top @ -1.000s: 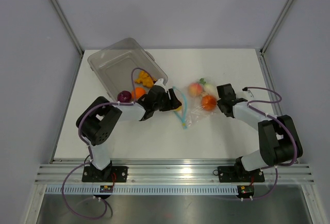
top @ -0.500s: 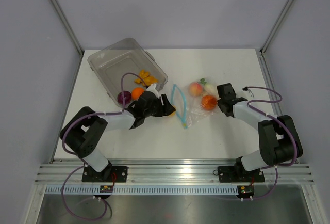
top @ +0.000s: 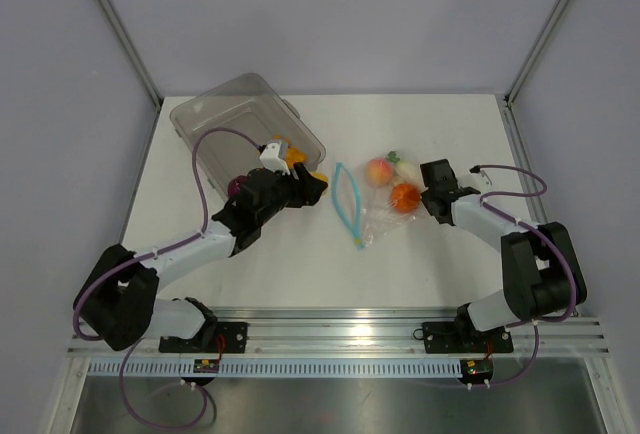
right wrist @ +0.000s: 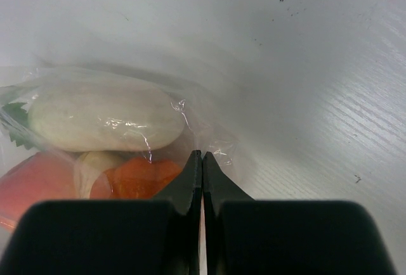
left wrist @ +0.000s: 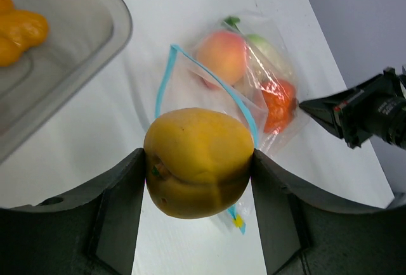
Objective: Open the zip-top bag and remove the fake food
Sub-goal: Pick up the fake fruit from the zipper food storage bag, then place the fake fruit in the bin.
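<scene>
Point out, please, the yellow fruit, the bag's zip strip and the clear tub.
yellow fruit (left wrist: pixel 198 161): left wrist view, its middle.
zip strip (left wrist: pixel 163 82): left wrist view, left side.
clear tub (top: pixel 225 124): top view, bare floor.

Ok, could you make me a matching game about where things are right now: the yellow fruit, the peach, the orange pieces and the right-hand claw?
Things:
1. yellow fruit
2. peach
3. orange pieces
4. right gripper

Places or states:
A. in the clear tub
B. inside the zip-top bag
C. shut, pinching the bag's edge
D. held by the left gripper

Pairs: 1-D, 2-B, 3-A, 4-C.
</scene>
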`<control>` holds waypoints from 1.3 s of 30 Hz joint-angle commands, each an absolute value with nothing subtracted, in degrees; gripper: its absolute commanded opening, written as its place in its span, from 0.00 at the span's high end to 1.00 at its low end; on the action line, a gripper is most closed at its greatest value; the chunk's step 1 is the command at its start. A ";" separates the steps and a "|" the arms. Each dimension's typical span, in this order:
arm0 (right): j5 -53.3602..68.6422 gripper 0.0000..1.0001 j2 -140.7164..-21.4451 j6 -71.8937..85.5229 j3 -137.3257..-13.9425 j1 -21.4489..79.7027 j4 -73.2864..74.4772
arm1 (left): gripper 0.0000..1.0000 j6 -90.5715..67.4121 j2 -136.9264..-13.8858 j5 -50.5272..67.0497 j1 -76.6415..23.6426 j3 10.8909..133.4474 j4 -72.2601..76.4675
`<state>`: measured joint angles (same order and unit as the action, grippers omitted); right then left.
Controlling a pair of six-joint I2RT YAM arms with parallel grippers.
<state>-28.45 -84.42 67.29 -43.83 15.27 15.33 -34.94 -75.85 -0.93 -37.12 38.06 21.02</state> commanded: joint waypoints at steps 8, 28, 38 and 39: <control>-30.06 1.00 -85.60 66.36 -45.97 14.94 14.42 | 0.41 -38.58 -73.64 1.84 -21.64 44.64 18.65; -29.36 1.00 -87.10 65.57 -46.32 15.03 13.36 | 0.44 -45.88 -95.71 10.73 -0.54 66.09 5.29; -29.44 1.00 -86.57 65.57 -46.05 14.94 13.36 | 0.39 -38.76 -95.80 7.30 1.23 70.05 -2.63; -29.36 1.00 -86.57 65.39 -46.14 14.94 13.45 | 0.38 -38.50 -95.97 7.03 1.23 70.05 -2.81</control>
<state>-28.36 -86.70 65.91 -44.47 15.27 14.44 -41.06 -96.40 8.25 0.45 67.81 -1.39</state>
